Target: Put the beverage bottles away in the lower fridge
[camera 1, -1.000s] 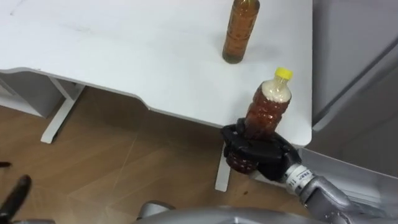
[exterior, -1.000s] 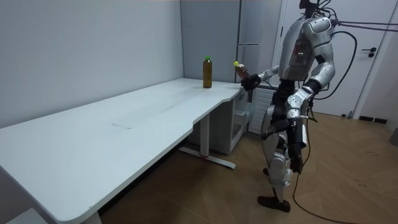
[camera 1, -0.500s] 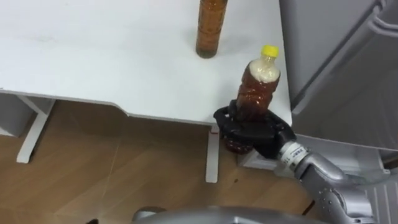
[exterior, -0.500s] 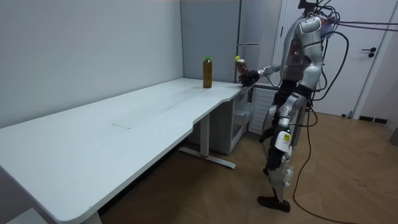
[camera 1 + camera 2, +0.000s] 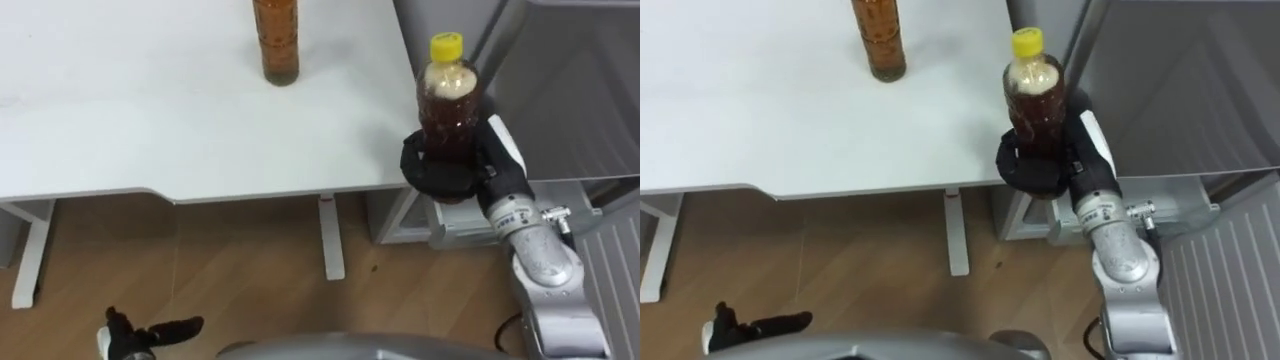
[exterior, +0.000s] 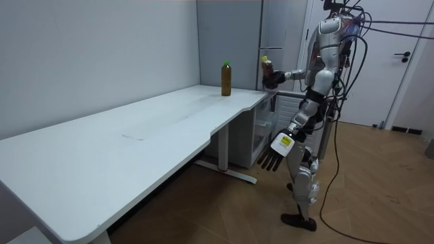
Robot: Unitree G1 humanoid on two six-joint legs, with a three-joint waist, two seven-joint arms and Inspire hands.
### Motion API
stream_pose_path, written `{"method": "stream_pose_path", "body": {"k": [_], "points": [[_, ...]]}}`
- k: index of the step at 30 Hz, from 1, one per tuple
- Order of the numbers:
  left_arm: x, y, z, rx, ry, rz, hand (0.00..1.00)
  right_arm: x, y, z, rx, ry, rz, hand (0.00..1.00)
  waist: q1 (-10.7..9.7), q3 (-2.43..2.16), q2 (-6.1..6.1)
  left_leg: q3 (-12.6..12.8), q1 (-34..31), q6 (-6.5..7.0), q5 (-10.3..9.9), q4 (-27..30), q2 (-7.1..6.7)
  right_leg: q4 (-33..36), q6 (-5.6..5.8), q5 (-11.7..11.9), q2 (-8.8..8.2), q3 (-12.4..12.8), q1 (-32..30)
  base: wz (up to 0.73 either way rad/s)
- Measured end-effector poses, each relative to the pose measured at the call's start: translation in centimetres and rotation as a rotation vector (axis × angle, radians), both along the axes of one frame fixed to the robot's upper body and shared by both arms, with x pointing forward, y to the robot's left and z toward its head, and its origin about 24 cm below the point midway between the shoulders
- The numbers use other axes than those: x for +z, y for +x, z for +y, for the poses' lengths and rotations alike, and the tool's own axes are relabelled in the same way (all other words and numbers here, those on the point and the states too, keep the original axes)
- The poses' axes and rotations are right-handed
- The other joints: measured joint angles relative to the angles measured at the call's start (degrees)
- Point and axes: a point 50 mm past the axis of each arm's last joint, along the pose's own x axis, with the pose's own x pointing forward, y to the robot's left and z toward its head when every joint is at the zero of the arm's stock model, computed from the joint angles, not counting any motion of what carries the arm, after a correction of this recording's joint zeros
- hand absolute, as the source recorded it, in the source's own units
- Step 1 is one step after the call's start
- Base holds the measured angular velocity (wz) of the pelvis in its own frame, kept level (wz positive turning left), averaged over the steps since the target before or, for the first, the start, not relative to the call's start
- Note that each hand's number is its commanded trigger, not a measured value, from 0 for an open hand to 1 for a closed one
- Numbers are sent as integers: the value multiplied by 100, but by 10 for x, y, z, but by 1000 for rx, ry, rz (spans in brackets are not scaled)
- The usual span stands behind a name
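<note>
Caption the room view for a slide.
Robot beside the white desk, right hand gripping a yellow-capped bottle before the fridge; a second bottle stands on the desk.

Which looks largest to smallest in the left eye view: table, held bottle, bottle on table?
1. White table
2. Yellow-capped bottle, in the right hand
3. Amber bottle: farther, cut off at top, so unsure

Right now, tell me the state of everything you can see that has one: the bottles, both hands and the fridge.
yellow-capped bottle: upright, capped, held clear of the table.
right hand: shut on the yellow-capped bottle.
green-capped bottle: upright, capped, standing on the table.
left hand: open, hanging low, holding nothing.
fridge: upper door shut; lower door open.
</note>
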Motion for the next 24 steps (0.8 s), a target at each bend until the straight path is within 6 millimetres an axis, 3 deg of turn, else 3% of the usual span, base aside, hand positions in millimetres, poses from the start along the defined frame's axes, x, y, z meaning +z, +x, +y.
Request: {"method": "stream_pose_path", "body": {"k": [8, 15, 18, 20, 24], "points": [[-3, -13, 0, 6, -9, 34, 0, 11, -1, 3, -110, -52, -178, 100, -68, 25, 40, 37, -58, 6, -4, 62, -2, 84, 5, -1, -5, 76, -84, -2], [-3, -4, -3, -18, -28, 5, 0, 34, -2, -32, -463, -97, -424, 100, -117, 25, 144, 123, -85, 13, 3, 17, 10, 110, -6, 8, 34, 177, -206, -6], [-4, 1, -7, -56, -40, 0, 0, 36, -5, -40, -570, -88, -461, 100, -173, 36, 146, 151, -88, 12, 2, 4, 11, 106, -7, 9, 36, 187, -234, -7], [-4, 7, -9, -82, -52, -13, 0, 37, -7, -42, -621, -82, -480, 100, -173, 20, 169, 184, -128, 12, 2, 2, 11, 109, -7, 9, 36, 212, -299, -8], [-3, 19, -11, -116, -63, -37, 0, 32, -11, -45, -715, -20, -469, 100, -190, 29, 122, 213, -148, 12, 2, 3, 12, 96, -7, 9, 40, 236, -333, -3]]}}
